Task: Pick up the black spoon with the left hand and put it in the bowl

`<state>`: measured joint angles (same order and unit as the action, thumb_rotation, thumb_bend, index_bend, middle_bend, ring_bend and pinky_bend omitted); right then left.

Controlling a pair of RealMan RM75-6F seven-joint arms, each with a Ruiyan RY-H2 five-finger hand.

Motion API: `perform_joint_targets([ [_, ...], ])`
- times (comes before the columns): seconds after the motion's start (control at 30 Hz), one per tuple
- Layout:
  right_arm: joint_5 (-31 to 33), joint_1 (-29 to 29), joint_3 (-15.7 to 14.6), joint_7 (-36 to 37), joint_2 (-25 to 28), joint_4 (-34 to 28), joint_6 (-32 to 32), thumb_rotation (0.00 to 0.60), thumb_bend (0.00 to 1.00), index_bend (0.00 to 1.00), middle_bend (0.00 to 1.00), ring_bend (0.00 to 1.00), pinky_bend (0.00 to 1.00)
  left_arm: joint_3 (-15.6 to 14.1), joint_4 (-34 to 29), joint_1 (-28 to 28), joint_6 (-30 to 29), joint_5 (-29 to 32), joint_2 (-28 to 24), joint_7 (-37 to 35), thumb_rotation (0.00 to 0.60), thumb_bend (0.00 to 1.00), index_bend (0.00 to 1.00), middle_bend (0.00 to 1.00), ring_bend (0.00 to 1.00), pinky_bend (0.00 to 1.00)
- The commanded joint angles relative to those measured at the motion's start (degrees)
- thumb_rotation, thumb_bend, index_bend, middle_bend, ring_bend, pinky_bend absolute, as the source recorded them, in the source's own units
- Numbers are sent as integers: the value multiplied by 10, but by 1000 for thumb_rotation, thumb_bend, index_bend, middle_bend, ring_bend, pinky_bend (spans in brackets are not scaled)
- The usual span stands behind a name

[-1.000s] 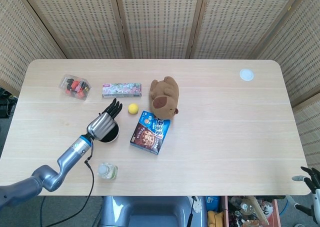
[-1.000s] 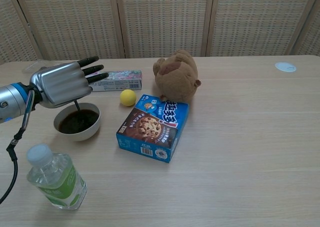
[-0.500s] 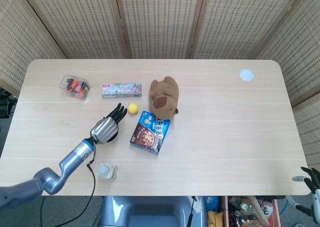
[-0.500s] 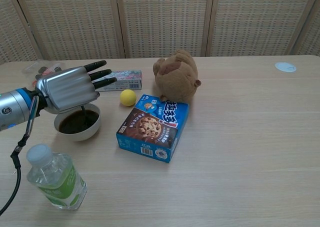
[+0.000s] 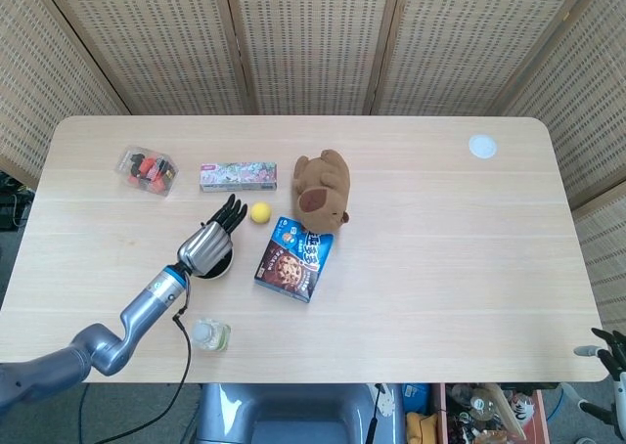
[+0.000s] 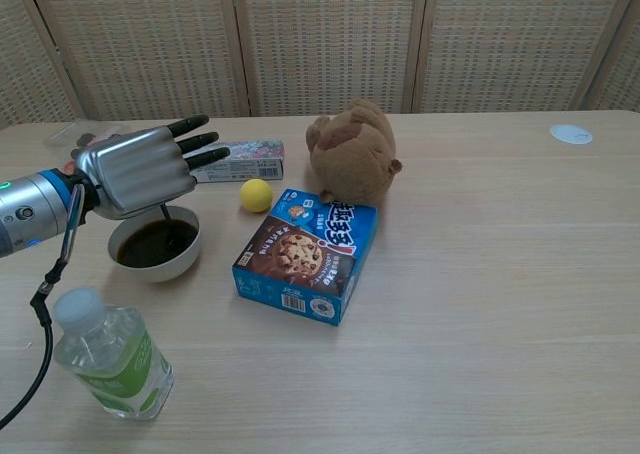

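Spoon point(image 6: 163, 214) pokes from under my left hand point(image 6: 140, 169), over the bowl point(image 6: 155, 243). My hand moved a bit. Fingers reach out straight; I cannot tell if I hold it.

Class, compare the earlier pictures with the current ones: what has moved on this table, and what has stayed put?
The left hand shifted slightly above the bowl, out toward the cookie box and back, a thin black stem that looks like the black spoon hanging beneath it into the bowl. Bowl, cookie box, water bottle, yellow ball and plush toy stayed put.
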<state>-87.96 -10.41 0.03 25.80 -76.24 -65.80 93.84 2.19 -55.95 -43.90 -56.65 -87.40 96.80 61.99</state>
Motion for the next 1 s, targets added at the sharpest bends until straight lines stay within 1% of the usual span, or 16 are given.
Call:
perform_joint_targets([
  [0.03,0,0,0,-1,0,0,0,600,299,429,270,129,244,-3,1,3,-3,0,-3,-4,600,456,620,34,0,0],
  [0.27,-2,1,0,-1,0,-1,0,600,299,429,270,130,245,-14,-6,14,-10,-2,-19,-15,600,457,619,32,0,0],
  [0.4,-2,1,0,1,-2,2,0,600,299,429,270,130,245,-23,-26,17,-16,-11,-30,-15,600,456,619,30,0,0],
  [0.57,0,0,1,6,-3,6,0,600,300,429,270,130,245,-29,-50,13,-13,-21,-29,-8,600,456,619,29,0,0],
  [0.8,1,-2,1,7,-4,7,1,600,300,429,270,130,244,-22,-49,5,-11,-24,-16,10,600,456,619,27,0,0],
  [1.0,2,-3,2,6,-3,7,2,600,299,429,270,130,244,-9,-29,2,-2,-7,-5,17,600,456,619,20,0,0],
])
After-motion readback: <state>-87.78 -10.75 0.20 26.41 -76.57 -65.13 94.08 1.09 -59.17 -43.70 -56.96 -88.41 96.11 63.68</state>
